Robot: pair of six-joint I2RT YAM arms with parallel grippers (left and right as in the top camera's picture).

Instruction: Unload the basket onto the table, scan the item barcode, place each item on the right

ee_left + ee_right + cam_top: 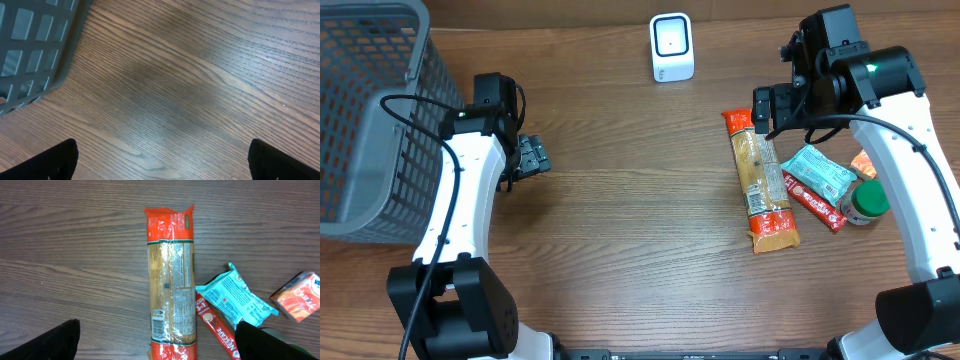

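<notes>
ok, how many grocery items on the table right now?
5, all on the right side: long pasta pack, teal packet beside it, red Nescafe stick, green-lidded jar, orange pack partly hidden by the right arm. The arm may hide more.

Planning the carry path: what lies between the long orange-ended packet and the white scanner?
Nothing: the overhead view shows only bare wooden table between the orange-ended packet and the scanner.

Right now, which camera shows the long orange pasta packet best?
The right wrist view: the pasta packet lies close up, its label print visible. Overhead shows it whole but small; the left wrist view shows none of it.
</notes>
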